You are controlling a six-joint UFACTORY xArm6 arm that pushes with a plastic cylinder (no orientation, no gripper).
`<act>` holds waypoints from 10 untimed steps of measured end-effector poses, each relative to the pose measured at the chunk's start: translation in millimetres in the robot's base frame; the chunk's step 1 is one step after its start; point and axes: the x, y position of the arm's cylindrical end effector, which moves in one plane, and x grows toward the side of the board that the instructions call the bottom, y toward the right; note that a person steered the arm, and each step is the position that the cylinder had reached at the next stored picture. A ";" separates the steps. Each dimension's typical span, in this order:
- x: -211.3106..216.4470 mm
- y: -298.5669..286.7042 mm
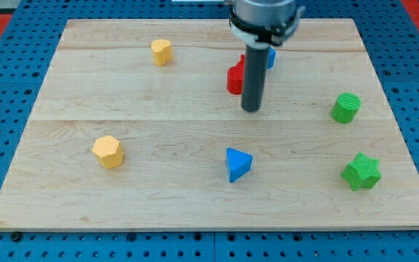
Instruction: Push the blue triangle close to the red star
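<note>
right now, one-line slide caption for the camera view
My tip moves over bare board between the red star and the blue triangle.

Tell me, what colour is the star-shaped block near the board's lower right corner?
Green. The star block shows plainly in the camera view, the only one.

My tip [251, 109] moves just above centre of the board [195, 196]. Directly below it lies the blue triangle [237, 164]. The red star [234, 78] sits just left of my rod, partly hidden behind it, well apart from the triangle.
</note>
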 end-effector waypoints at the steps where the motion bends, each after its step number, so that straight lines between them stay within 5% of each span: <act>1: 61.7 12.7; 3: 123.4 17.2; 5: 65.2 -59.2; 7: 65.4 -113.9; 10: 17.2 -120.2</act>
